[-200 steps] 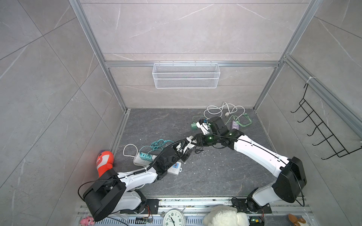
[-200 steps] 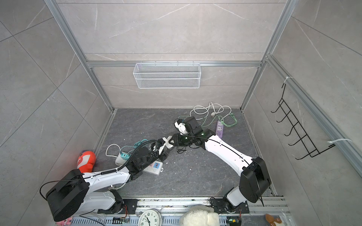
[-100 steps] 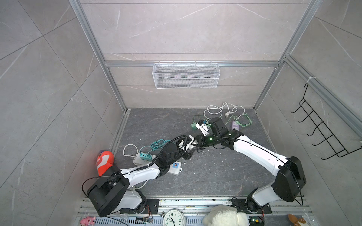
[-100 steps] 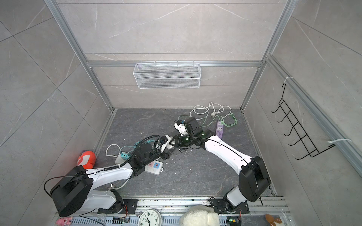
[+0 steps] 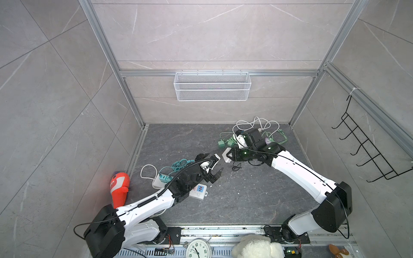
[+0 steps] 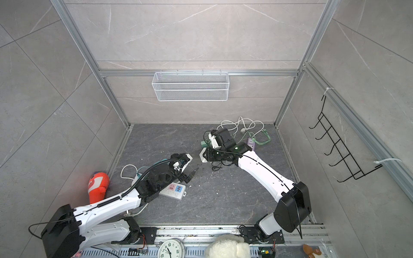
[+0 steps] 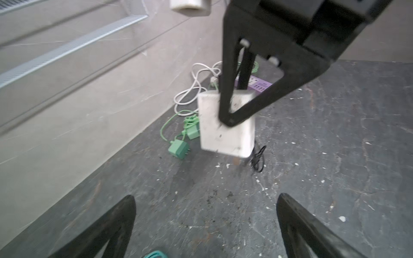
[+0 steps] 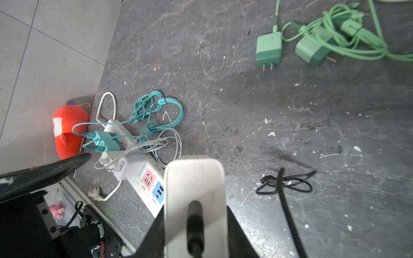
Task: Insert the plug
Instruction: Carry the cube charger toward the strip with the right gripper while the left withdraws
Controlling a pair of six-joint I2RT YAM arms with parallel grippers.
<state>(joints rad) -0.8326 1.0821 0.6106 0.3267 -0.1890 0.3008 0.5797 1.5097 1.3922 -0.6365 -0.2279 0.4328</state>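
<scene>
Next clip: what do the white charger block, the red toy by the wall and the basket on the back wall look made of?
The white charger block looks like hard plastic, matte and scuffed with dark marks. The red toy seems to be plush fabric: rounded, dull, with a cord loop. The basket is fine wire mesh, probably white-coated metal.

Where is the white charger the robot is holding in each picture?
In a top view: white charger, near the picture's middle.
In a top view: the charger sits near the middle again.
Left wrist: straight ahead, pinched by black fingers.
Right wrist: close up, filling the foreground.
Shared landmark: the green plug lying near it.
</scene>
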